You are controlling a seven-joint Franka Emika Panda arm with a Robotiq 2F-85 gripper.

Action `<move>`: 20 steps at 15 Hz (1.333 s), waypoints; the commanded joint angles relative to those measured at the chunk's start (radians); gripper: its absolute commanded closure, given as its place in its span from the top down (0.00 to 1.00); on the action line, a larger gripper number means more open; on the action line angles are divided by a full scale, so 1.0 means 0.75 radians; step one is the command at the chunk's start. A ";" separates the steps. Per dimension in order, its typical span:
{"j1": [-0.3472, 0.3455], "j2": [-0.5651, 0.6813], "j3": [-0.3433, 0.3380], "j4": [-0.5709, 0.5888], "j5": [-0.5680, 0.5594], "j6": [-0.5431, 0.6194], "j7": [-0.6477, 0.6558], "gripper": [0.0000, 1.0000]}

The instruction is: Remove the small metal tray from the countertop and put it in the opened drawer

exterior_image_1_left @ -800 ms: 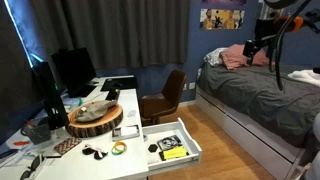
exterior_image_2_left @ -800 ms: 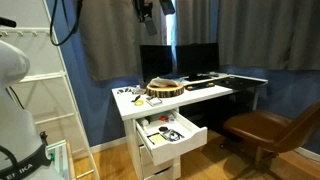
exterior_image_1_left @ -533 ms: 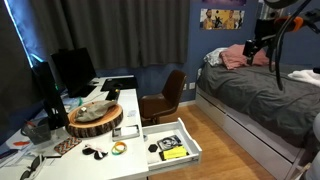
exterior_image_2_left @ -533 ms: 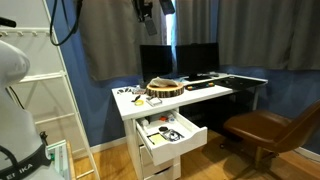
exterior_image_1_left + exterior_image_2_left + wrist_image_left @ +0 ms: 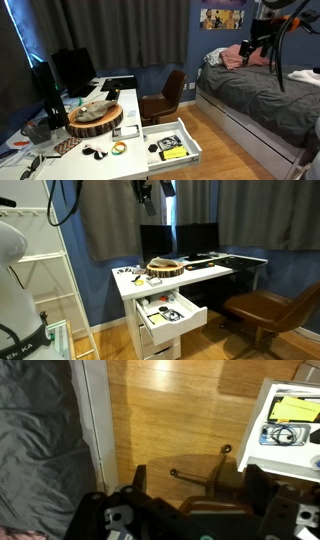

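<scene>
I'm seeing the small metal tray (image 5: 128, 129), pale and shallow, lying flat near the edge of the white countertop (image 5: 105, 165). Just below, the white drawer (image 5: 197, 151) is standing pulled open, holding items.

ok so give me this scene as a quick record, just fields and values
claw: open, empty, high above the wood floor, away from the desk
small metal tray: seems to be the pale rectangle beside the round wooden slab, on the countertop; too small to be sure
drawer: pulled open, holds a yellow-and-black item and small clutter
chair: brown, near the desk
task state: tray not yet picked up
</scene>
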 commanded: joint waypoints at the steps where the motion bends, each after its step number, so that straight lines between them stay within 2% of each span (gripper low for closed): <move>1: 0.179 0.074 0.012 0.019 0.076 0.128 -0.054 1.00; 6: 0.427 0.188 0.029 0.016 0.238 0.331 -0.151 1.00; 13: 0.731 0.369 0.036 0.029 0.451 0.617 -0.435 1.00; 17: 0.908 0.523 -0.031 0.050 0.597 0.825 -0.705 1.00; 19: 1.019 0.617 -0.102 0.075 0.716 0.908 -0.895 1.00; 20: 1.114 0.671 -0.180 0.090 0.774 0.946 -1.000 1.00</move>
